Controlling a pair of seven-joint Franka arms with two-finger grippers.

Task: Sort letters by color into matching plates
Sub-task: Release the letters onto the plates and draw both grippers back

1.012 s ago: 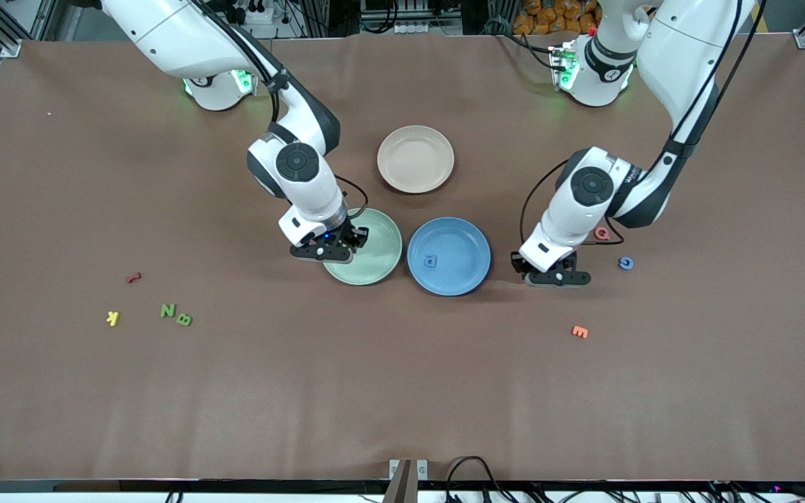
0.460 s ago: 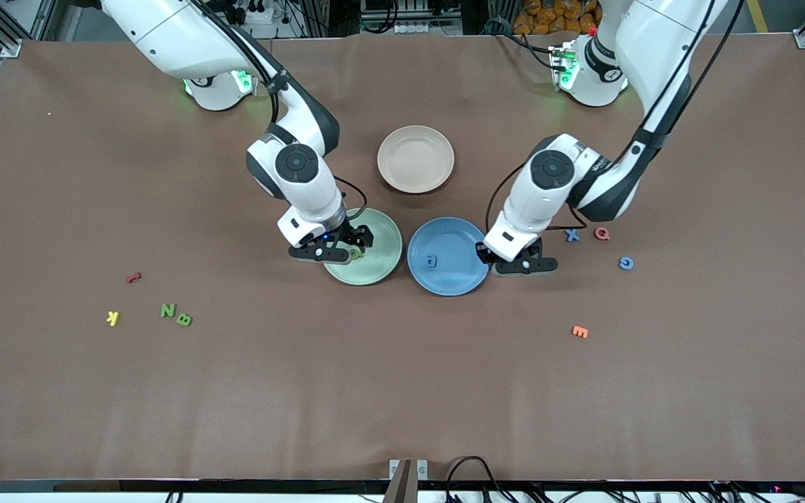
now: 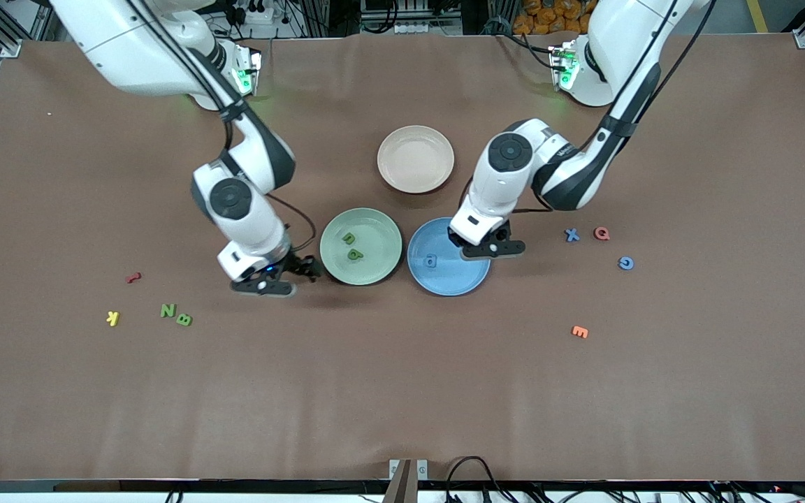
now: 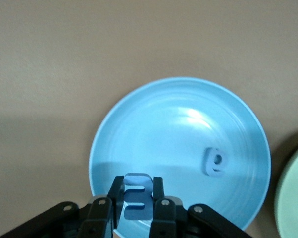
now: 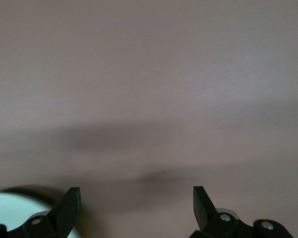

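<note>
Left pincer pinches a blue letter over the blue plate; we release low. Right pincer, spread, apparently empty, beside the green plate.

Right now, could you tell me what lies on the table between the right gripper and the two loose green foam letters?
Only bare brown tablecloth separates the open right gripper from the green foam letters, as the front view shows.

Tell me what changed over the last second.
The right gripper opened, left a second green letter in the green plate, and moved off toward its end of the table. The left gripper carried its blue letter over the blue plate. Loose letters stayed.
</note>
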